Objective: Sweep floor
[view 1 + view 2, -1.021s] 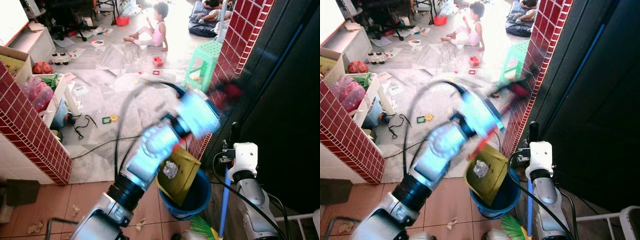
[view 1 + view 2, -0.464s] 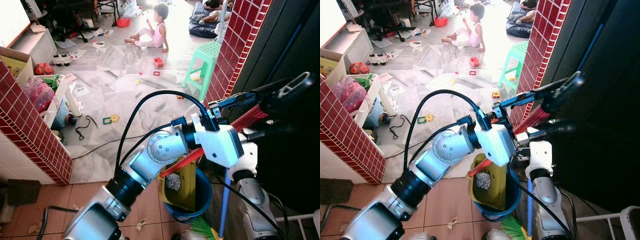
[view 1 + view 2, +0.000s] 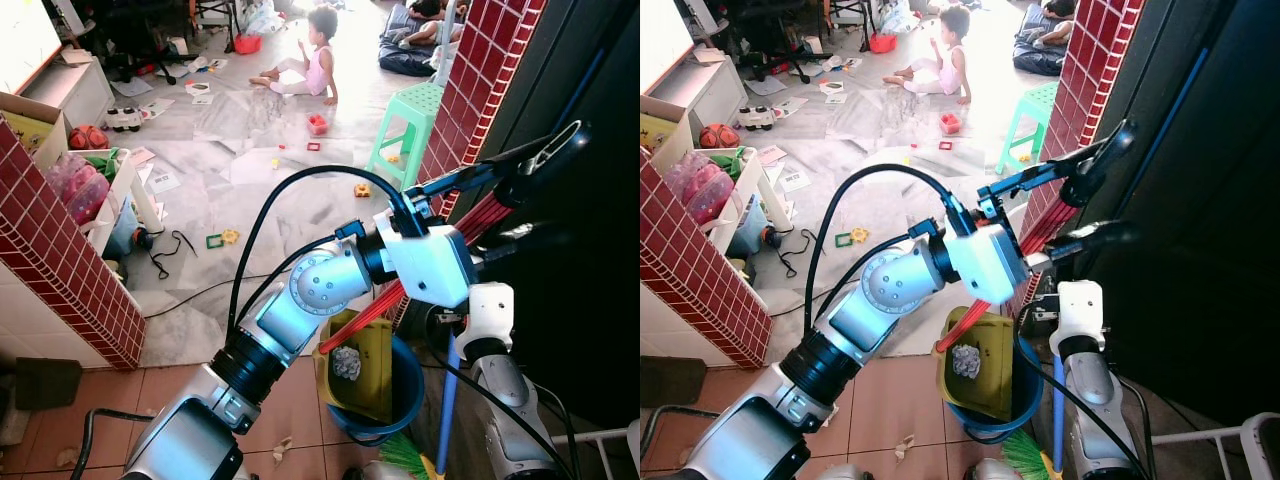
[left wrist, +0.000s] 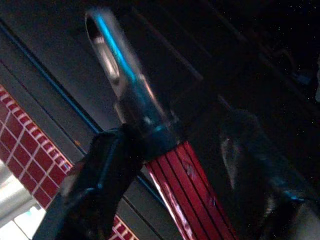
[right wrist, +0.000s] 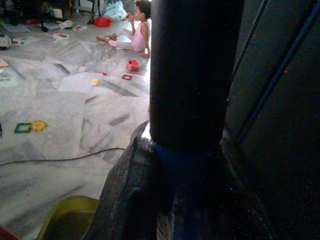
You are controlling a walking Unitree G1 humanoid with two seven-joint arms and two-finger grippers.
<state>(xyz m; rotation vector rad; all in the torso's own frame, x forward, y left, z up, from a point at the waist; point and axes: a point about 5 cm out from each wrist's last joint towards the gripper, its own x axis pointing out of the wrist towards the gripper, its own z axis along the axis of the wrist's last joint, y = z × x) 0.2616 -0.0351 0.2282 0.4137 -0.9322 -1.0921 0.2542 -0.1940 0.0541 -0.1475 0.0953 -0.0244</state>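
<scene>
My left gripper [image 3: 508,212] is open around the red ribbed handle [image 4: 187,186] of a yellow-green dustpan [image 3: 372,350]. The handle rises in front of the dark door. The dustpan stands steeply tilted inside a blue bucket [image 3: 408,395], with a crumpled paper wad [image 3: 346,362] in it. My right gripper [image 5: 192,170] is shut on the blue broom handle [image 3: 447,400] beside the bucket. The broom's green bristles [image 3: 405,455] rest on the floor below. Small scraps [image 3: 282,448] lie on the terracotta tiles.
A red brick pillar [image 3: 478,80] and a dark door [image 3: 590,250] close off the right. A low brick wall [image 3: 60,270] stands at the left. A black cable [image 3: 190,290], toys, a green stool [image 3: 412,112] and a seated child [image 3: 312,60] lie ahead on the marble floor.
My left arm moved only slightly, turning its gripper at the dustpan handle, and the pan still stands in the bucket. The right arm has stayed put.
</scene>
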